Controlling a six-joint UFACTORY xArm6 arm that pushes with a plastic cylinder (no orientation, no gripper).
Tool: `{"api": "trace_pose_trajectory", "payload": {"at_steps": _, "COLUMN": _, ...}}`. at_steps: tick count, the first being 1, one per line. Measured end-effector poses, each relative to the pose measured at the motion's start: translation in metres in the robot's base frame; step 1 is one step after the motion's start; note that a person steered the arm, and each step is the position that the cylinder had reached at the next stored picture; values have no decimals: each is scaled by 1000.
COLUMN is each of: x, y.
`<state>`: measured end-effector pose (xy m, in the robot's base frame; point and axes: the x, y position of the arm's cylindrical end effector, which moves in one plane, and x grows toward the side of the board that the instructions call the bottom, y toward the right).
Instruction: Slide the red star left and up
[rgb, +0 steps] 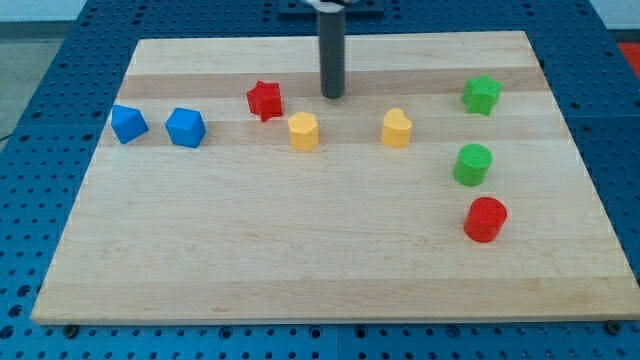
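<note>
The red star (265, 100) lies on the wooden board (300, 250) in the upper middle-left. My tip (333, 96) stands to the star's right, apart from it by about a block's width, level with it. A yellow hexagonal block (303, 131) sits just below and right of the star, close to it. The rod rises from the tip to the view's top.
Two blue blocks (129, 123) (186, 128) lie left of the star. A yellow heart-like block (397, 129) sits right of centre. At the right are a green star (481, 95), a green cylinder (473, 164) and a red cylinder (486, 219).
</note>
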<state>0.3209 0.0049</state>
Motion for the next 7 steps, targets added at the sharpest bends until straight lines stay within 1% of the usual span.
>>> {"api": "trace_pose_trajectory", "payload": {"at_steps": 1, "x": 4, "y": -84}}
{"api": "trace_pose_trajectory", "payload": {"at_steps": 2, "x": 4, "y": -119}}
{"api": "trace_pose_trajectory", "payload": {"at_steps": 3, "x": 19, "y": -79}}
{"api": "trace_pose_trajectory", "payload": {"at_steps": 4, "x": 48, "y": -89}}
{"api": "trace_pose_trajectory", "payload": {"at_steps": 5, "x": 36, "y": -134}}
{"api": "trace_pose_trajectory", "payload": {"at_steps": 6, "x": -10, "y": -191}}
{"api": "trace_pose_trajectory", "payload": {"at_steps": 7, "x": -28, "y": -208}}
